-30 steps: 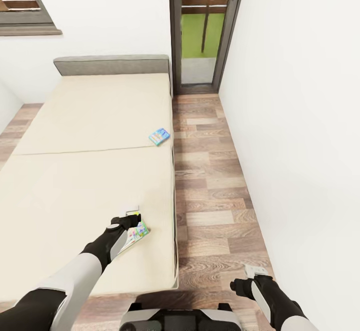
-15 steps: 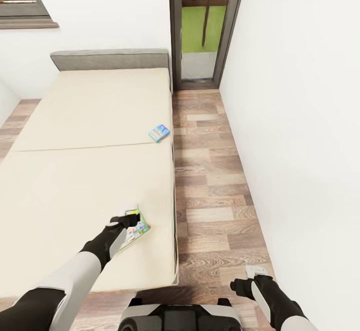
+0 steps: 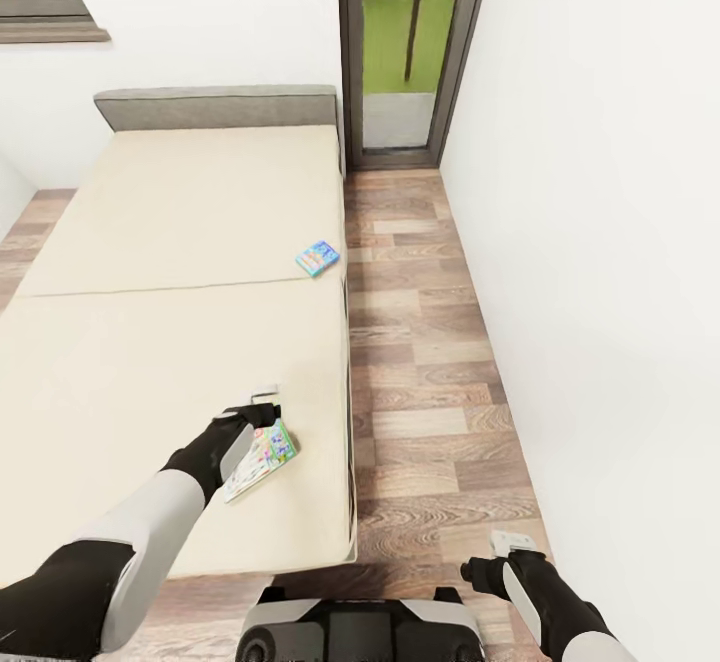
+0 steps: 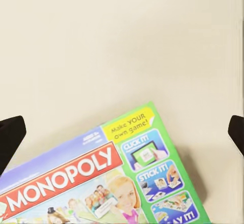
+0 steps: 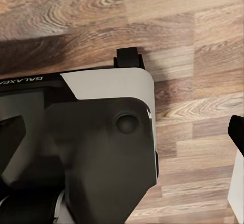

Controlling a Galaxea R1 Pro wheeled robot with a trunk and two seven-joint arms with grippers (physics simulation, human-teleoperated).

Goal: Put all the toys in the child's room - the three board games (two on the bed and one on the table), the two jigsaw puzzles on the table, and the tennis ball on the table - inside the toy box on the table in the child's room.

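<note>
We note two board games flat on the cream bed (image 3: 150,242): green Monopoly box (image 3: 262,457) near its right edge, blue box (image 3: 318,258) farther along.

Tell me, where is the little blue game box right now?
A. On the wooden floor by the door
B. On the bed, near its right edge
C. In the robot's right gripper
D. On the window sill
B: the blue game box lies flat on the cream mattress of the bed, close to the edge beside the wood floor.
</note>
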